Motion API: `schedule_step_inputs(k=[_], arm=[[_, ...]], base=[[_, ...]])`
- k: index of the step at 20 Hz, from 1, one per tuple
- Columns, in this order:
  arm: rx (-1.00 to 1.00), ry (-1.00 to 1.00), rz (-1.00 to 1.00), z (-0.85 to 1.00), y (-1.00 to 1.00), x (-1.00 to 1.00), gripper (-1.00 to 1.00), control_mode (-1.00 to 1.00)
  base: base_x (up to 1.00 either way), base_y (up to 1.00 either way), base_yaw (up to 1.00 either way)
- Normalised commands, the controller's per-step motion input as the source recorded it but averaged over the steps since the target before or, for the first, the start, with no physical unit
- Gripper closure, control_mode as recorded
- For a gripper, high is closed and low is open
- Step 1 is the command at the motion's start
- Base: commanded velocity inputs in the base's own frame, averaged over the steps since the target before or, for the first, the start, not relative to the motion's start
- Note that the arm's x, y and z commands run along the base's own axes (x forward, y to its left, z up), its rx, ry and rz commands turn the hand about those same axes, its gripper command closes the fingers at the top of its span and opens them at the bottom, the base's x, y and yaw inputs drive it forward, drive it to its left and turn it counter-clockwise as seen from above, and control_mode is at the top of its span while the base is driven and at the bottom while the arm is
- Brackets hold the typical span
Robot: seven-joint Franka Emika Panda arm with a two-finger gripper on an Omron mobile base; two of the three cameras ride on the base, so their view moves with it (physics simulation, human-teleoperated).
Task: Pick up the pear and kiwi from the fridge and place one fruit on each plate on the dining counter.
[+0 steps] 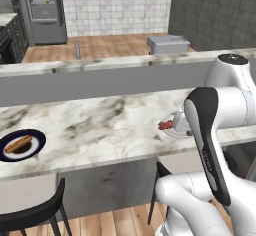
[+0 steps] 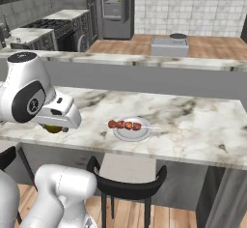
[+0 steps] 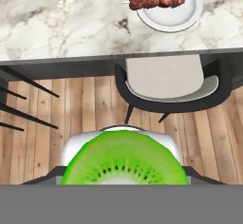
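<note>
The kiwi (image 3: 124, 159) shows its bright lime-green cut face low in the hand view, with my gripper (image 3: 124, 173) shut on it. In the right base view the kiwi (image 2: 54, 129) hangs under my gripper (image 2: 57, 124) just above the near left edge of the marbled dining counter (image 2: 193, 121). A navy-rimmed plate (image 1: 7, 154) lies at the counter's far left with a hot dog on it. The fridge (image 1: 45, 10) stands across the room at the back. The pear is out of view.
A white plate (image 2: 126, 135) holding a meat skewer (image 2: 124, 124) lies on the counter to the right of my hand. Dark chairs (image 3: 168, 83) stand under the counter's near edge. A raised ledge (image 1: 100, 62) runs along the counter's far side.
</note>
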Motion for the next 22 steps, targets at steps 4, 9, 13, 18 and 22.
schedule_step_inputs(k=[4,9,13,18,22], arm=[[0.00,0.00,0.00,0.00,0.00,0.00,1.00,1.00],[0.00,0.00,0.00,0.00,0.00,0.00,1.00,1.00],[0.00,0.00,0.00,-0.01,-0.05,0.33,1.00,-1.00],[0.00,0.04,0.00,-0.03,-0.10,0.76,1.00,-1.00],[0.00,0.00,0.00,-0.20,-0.25,0.67,1.00,-1.00]], base=[[0.18,0.00,0.00],[0.24,0.00,0.00],[0.08,0.00,0.00],[0.00,0.00,0.00],[0.00,0.00,0.00]])
